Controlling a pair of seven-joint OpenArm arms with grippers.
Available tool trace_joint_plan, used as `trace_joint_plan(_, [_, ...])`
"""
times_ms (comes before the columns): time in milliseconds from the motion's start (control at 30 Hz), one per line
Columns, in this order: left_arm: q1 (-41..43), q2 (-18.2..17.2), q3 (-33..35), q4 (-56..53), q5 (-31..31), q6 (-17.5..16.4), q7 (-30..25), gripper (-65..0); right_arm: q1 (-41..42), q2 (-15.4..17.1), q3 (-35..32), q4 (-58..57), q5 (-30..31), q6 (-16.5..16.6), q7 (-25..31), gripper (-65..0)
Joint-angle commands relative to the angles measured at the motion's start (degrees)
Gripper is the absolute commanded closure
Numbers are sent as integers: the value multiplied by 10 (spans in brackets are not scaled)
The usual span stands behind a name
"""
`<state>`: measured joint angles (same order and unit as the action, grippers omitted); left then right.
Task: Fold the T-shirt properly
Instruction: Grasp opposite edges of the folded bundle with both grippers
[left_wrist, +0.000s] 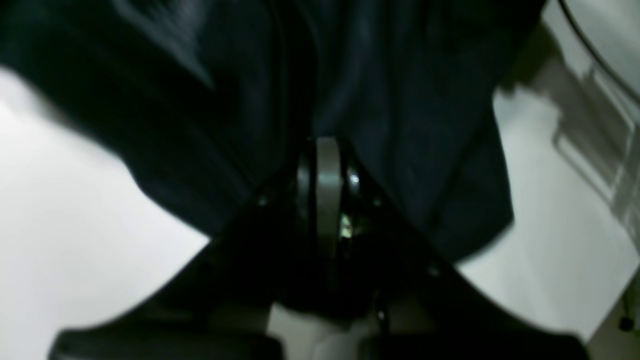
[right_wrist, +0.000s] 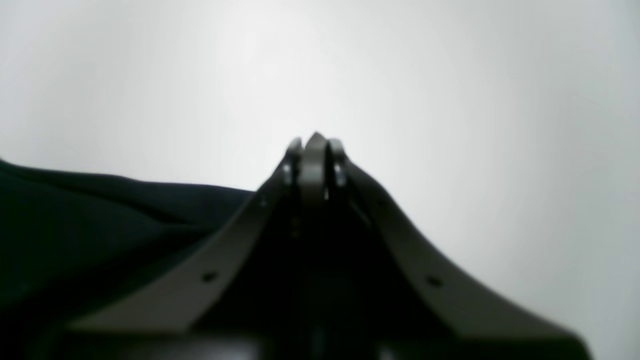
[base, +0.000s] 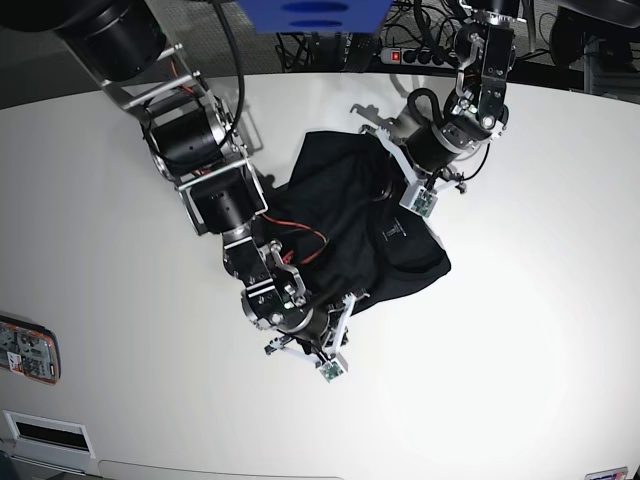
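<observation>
The black T-shirt (base: 345, 225) lies crumpled in a heap on the white table (base: 540, 300). My left gripper (base: 388, 193) is at the heap's right side. In the left wrist view its fingertips (left_wrist: 327, 150) are shut together, with black cloth (left_wrist: 400, 100) bunched around and over them. My right gripper (base: 352, 298) is at the heap's front edge. In the right wrist view (right_wrist: 315, 142) it is shut on the T-shirt's edge and points over bare table, with the rest of the T-shirt (right_wrist: 100, 220) beside it to the left. A small white label mark shows near my left gripper.
A flat coloured object (base: 27, 350) lies at the table's left edge. A power strip (base: 415, 55) and cables sit behind the far edge. A blue object (base: 310, 12) is at the top. In the left wrist view a metal frame (left_wrist: 600, 125) stands past the table edge.
</observation>
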<state>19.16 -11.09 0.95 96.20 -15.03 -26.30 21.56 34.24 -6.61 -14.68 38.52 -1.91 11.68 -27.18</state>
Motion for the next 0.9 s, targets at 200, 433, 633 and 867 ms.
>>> trace_joint_plan(200, [0, 1, -46, 10, 46, -2, -12, 0, -26, 39, -50, 7, -1, -2, 1, 0])
trace_joint_plan(433, [-21, 0, -94, 9, 53, -2, -10, 0, -81, 83, -66, 12, -1, -2, 0, 0])
trace_joint_plan(633, [-56, 0, -100, -17, 54, -2, -10, 0, -81, 98, -66, 12, -1, -2, -1, 0])
trace_joint_plan(867, [-123, 2, -97, -84, 54, -2, -10, 0, -81, 113, -66, 12, -1, -2, -2, 0])
